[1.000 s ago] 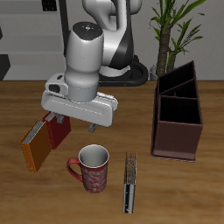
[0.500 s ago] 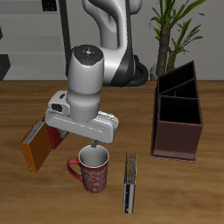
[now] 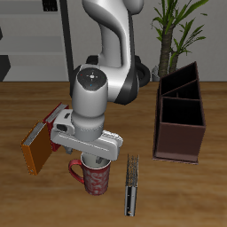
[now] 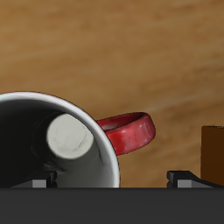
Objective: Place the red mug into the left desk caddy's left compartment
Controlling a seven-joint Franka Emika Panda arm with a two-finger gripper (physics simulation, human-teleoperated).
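A: Wood-grain counter, potted plant at back. Mug?
B: Red mug upright near front edge, white inside, directly under gripper. Jaw spread: can't tell.

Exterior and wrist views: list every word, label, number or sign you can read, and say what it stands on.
None can be read.
red mug: a pale speckled pattern only.
left desk caddy: plain walls.
orange book: no title shows.
pincer: no marking shows.
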